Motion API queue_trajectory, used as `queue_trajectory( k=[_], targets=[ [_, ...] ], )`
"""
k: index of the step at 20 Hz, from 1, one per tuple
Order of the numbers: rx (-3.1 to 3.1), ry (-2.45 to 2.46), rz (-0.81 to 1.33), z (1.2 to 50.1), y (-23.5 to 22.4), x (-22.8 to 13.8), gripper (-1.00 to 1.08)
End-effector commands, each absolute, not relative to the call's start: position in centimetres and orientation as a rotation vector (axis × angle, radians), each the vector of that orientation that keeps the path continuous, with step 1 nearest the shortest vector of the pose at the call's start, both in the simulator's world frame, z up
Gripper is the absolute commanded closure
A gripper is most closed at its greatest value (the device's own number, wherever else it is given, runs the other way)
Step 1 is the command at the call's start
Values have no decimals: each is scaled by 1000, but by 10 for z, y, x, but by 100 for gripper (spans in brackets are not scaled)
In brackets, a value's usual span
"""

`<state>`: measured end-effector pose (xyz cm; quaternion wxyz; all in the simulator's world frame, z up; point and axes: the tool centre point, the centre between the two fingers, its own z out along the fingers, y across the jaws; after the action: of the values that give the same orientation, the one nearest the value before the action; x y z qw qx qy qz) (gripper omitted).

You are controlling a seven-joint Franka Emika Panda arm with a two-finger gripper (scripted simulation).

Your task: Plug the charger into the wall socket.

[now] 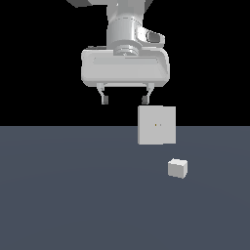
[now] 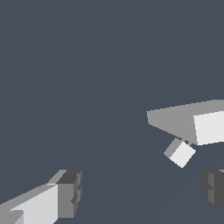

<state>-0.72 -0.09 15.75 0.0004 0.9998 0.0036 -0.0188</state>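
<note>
The charger [image 1: 177,168] is a small off-white block lying on the dark grey floor, towards the exterior view's right. The wall socket [image 1: 156,125] is a flat upright white square plate with two tiny holes at its centre, standing just behind the charger. My gripper [image 1: 125,100] hangs open and empty high above the floor, to the left of the socket in the exterior view. In the wrist view the charger [image 2: 180,153] lies close to the socket [image 2: 192,124], and my fingers [image 2: 70,194] stand wide apart.
The dark grey floor [image 1: 73,195] stretches across the exterior view with nothing else on it. The background above it is black.
</note>
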Motion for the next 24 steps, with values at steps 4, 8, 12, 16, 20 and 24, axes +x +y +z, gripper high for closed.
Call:
queue_trajectory(
  k=[4,8,12,16,20,24],
  targets=[
    [3139,6,-54,157,-2,-7,-92],
    [3136,-18,-33,155,-4,-8,-92],
    [3129,-62,6,151,-9,-10,-92],
    [3117,-125,62,145,-16,-12,-92],
    [3097,-206,134,137,-25,-15,-92],
    [3071,-298,216,128,-36,-18,-92]
  ],
)
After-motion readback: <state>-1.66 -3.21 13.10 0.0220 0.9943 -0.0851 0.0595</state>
